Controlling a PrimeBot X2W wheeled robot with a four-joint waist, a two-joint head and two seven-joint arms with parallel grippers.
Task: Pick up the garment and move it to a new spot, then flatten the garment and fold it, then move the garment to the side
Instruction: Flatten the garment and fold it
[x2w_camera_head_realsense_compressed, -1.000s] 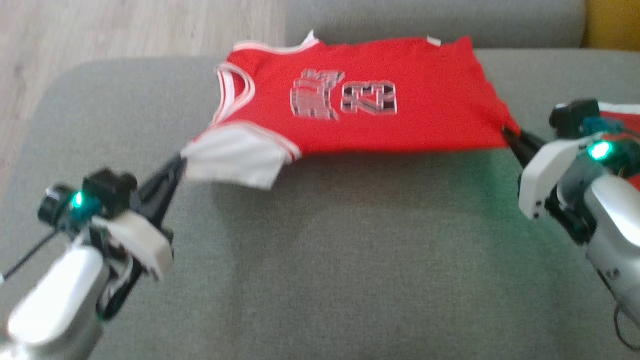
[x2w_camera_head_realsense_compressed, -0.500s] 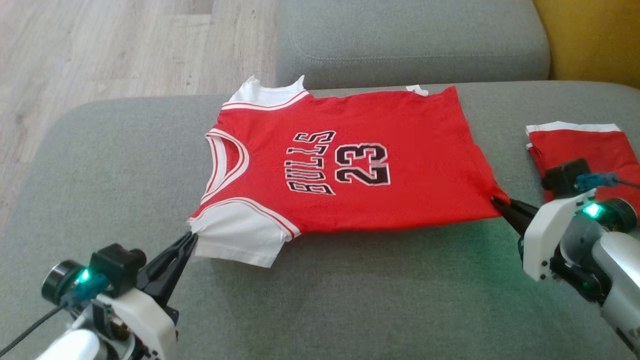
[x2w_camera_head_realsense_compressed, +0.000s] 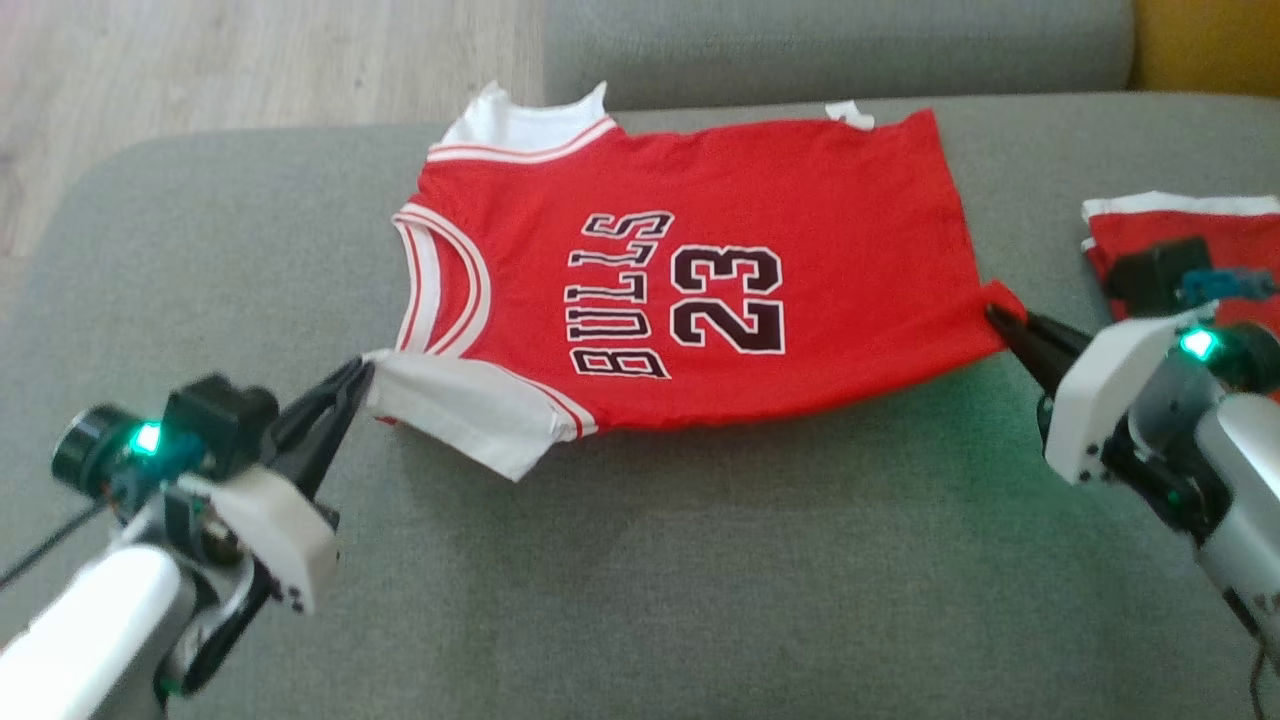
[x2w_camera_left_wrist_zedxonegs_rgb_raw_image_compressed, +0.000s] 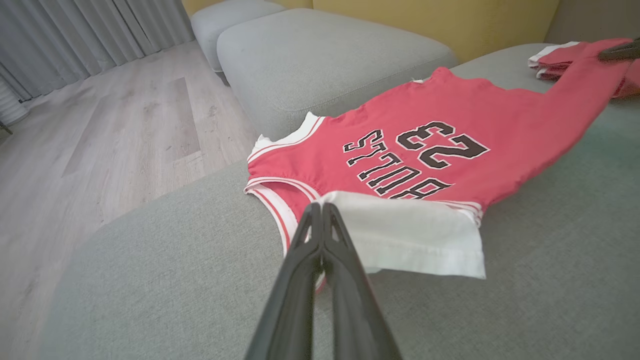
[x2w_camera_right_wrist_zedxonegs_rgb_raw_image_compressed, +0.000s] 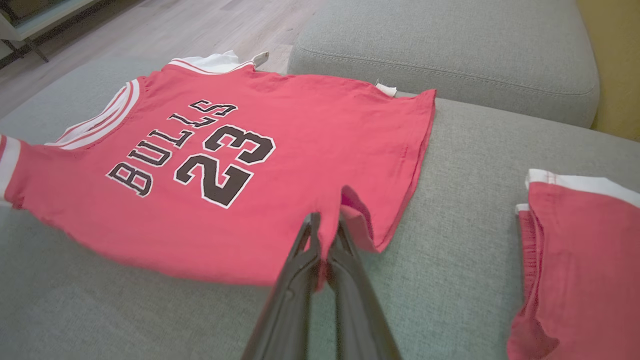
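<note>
A grey sofa (x2w_camera_head_realsense_compressed: 640, 580) fills most of the head view, with a wooden floor (x2w_camera_head_realsense_compressed: 200, 60) beyond its far left corner. A red shirt (x2w_camera_head_realsense_compressed: 850, 230) printed "BULLS 23" lies spread across the middle of the seat. It is front up, with the neck towards the robot's left and the hem towards its right. Its far edge runs along the foot of the back cushion. A second red garment (x2w_camera_head_realsense_compressed: 1180, 225), folded, sits further right on the seat, apart from the shirt.

The left gripper (x2w_camera_head_realsense_compressed: 362, 372) has its fingers pressed together, pinching the near white sleeve (x2w_camera_head_realsense_compressed: 460, 415). The right gripper (x2w_camera_head_realsense_compressed: 995, 318) is closed the same way on the near hem corner, where the cloth bunches into a small peak.

The head camera has shifted over the last second, so the back cushion is the better reference for what has changed. A second ago the shirt is stretched in the air between the grippers, its far edge overlapping that cushion and a broad shadow beneath. Now most of the cloth rests on the seat. Only the near edge is a little raised, and both wrist views show a thin shadow under it.

The move to a new spot looks finished and the flattening nearly so. The folding has not yet begun.
</note>
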